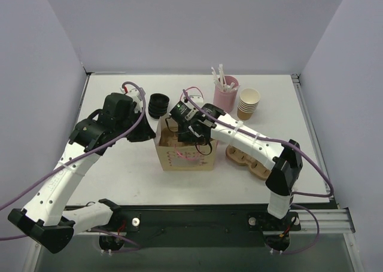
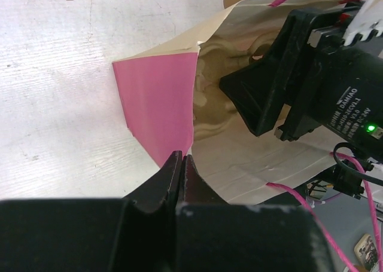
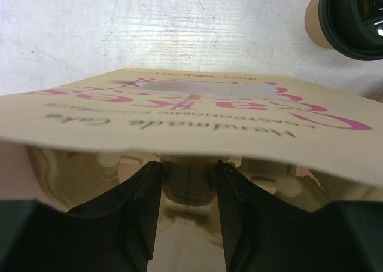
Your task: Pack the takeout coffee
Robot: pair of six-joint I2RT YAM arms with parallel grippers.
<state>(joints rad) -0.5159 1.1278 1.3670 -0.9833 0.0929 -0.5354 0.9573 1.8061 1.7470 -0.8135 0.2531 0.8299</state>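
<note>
Tray-seating step, I reckon: L gripper (image 2: 179,158) pinched shut on rim of brown paper bag w/ pink print (image 2: 155,98), R gripper (image 3: 188,164) part-closed on centre post of moulded pulp cup tray (image 3: 188,191) inside; tan paper coffee cup w/ black lid (image 1: 158,104) waits on bench (image 1: 119,176) just behind bag, so next needs a gripper freed to fetch it upright.

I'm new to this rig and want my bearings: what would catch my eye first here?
The brown paper bag with pink print at mid-table: the left claw pinches its rim while the right claw grips the pulp cup tray inside. The lidded takeout coffee waits just behind it.
</note>
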